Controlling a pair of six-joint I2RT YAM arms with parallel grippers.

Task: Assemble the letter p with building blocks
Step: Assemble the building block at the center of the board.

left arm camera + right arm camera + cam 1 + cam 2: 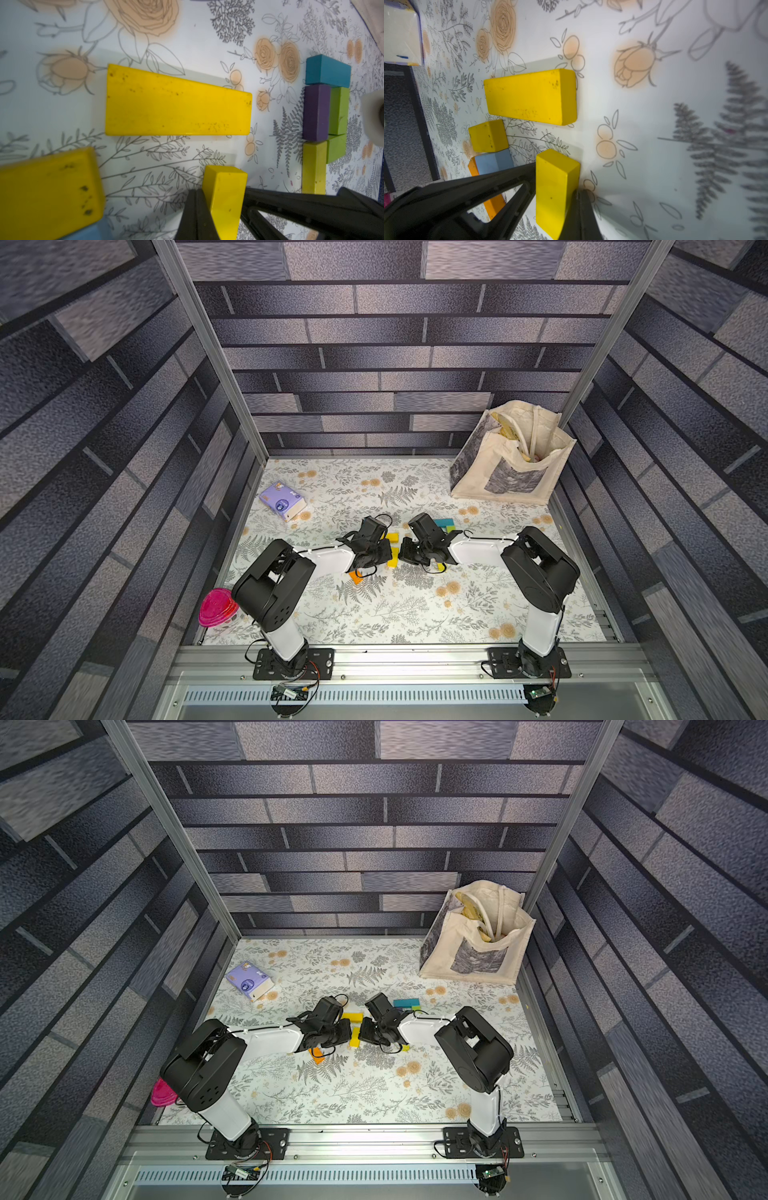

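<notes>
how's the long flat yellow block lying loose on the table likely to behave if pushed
The long flat yellow block is probably rigid: straight edges, crisp corners. Lying on its broad face on the floral table cover, it should slide rather than roll or tip. Its smooth, glossy paint may be slippery to pinch.

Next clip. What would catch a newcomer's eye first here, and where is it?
Mid-table, the left gripper and right gripper, both shut, flank a short yellow block from opposite sides. Just beyond it, a long yellow block lies flat on the floral tablecloth. A canvas tote bag stands in the far right corner, and a purple tissue packet lies far left.
</notes>
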